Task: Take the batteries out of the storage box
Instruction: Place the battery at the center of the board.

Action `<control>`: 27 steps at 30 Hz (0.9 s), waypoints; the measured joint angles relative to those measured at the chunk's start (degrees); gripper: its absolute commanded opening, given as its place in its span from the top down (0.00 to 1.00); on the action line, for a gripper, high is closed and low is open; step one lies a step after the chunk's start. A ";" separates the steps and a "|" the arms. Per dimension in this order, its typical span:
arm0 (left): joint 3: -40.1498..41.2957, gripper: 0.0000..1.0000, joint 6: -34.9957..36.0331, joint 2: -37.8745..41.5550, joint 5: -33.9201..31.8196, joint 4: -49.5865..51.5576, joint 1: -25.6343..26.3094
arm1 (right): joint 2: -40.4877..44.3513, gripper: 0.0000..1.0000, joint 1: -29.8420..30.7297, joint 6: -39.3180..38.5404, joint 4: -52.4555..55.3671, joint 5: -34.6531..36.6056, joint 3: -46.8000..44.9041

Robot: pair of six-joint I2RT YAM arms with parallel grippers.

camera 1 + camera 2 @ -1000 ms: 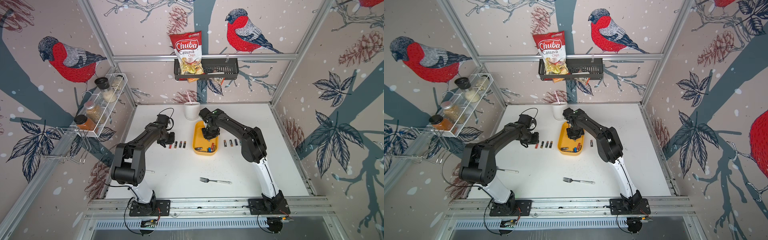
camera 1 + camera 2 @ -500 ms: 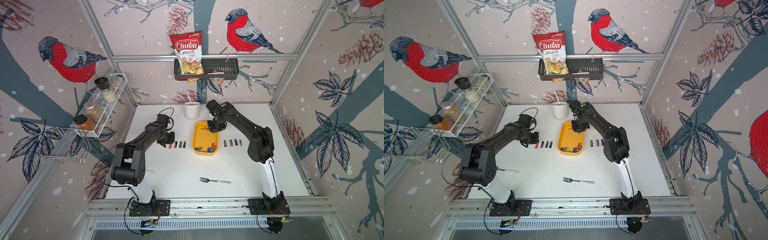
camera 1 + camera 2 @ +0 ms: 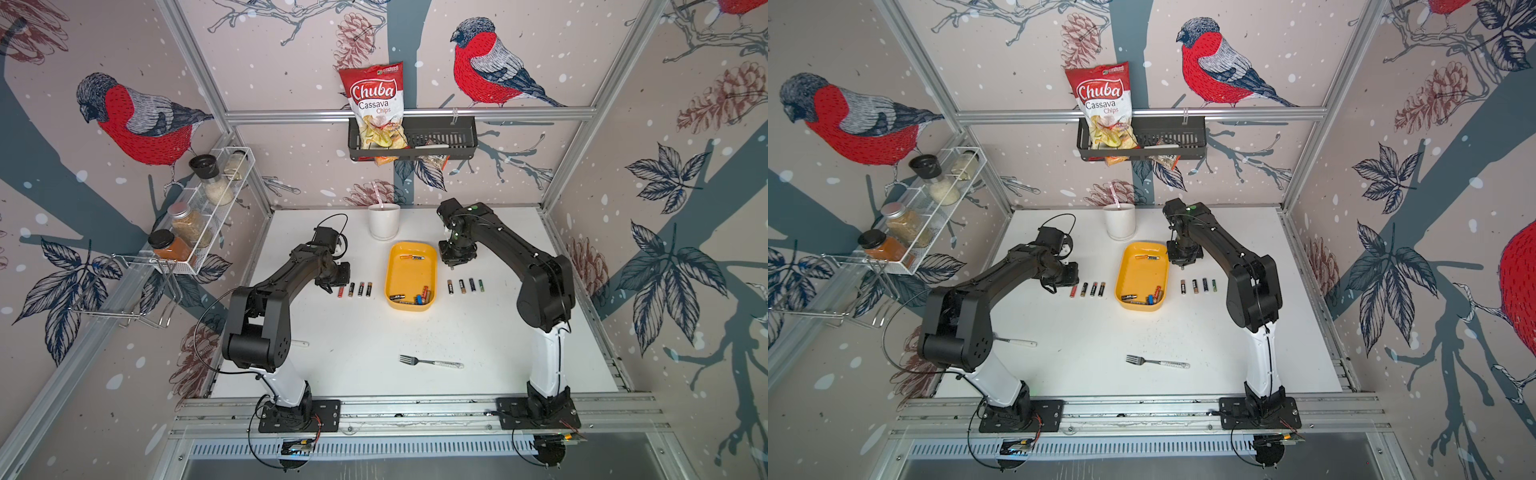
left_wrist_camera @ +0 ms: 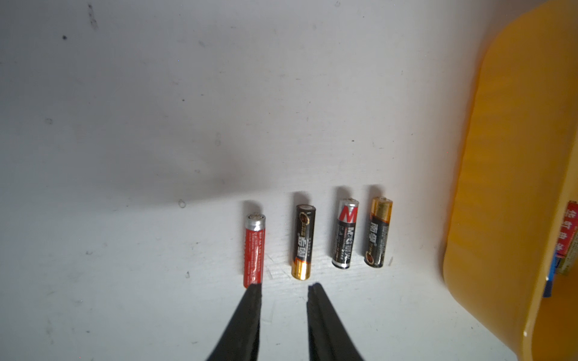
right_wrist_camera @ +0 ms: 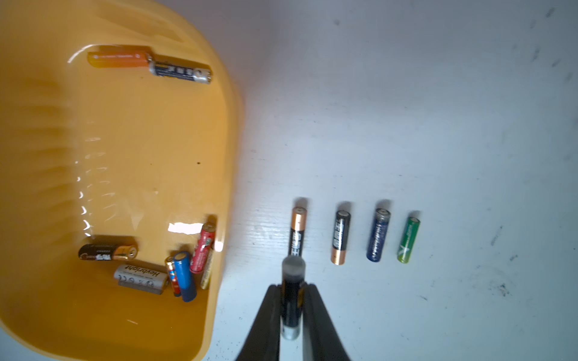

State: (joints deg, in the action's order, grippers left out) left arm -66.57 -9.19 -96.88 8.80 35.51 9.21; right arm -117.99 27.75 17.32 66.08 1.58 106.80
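The right fingers [image 5: 317, 315] pinch a battery [image 5: 292, 300]; best lower it flat, parallel, beside the row [image 5: 339, 237] by the box [image 5: 225, 140]. Left fingers [image 4: 248, 315] are spread, empty.

The storage box [image 5: 131, 150] looked like smooth, glossy yellow plastic. The white table [image 4: 140, 109] was matt and faintly scuffed. The laid-out batteries [image 4: 343, 233] wore shiny printed wraps with bare metal caps. The gripped battery [image 5: 291, 300], between matt black fingers [image 5: 262, 325], showed a dull metal end.

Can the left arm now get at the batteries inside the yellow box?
Probably yes: the left gripper is open and empty beside the lidless yellow box, and the right gripper, holding a battery, is outside it.
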 measured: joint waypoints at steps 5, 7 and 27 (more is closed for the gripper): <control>-0.46 0.70 0.02 -0.20 0.00 -0.02 0.00 | 3.52 0.82 -5.01 -0.98 -3.06 1.31 -8.52; -0.48 0.70 0.04 -0.31 0.00 0.00 0.00 | 4.70 0.82 -7.06 -1.14 -4.09 1.42 -11.39; -0.55 0.70 0.11 -0.63 0.02 0.35 0.04 | 5.95 0.82 -15.76 -4.09 -13.57 2.36 -24.15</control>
State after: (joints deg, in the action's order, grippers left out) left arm -67.11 -9.08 -97.51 8.82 35.86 9.26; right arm -112.05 11.99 13.23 52.51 3.95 82.65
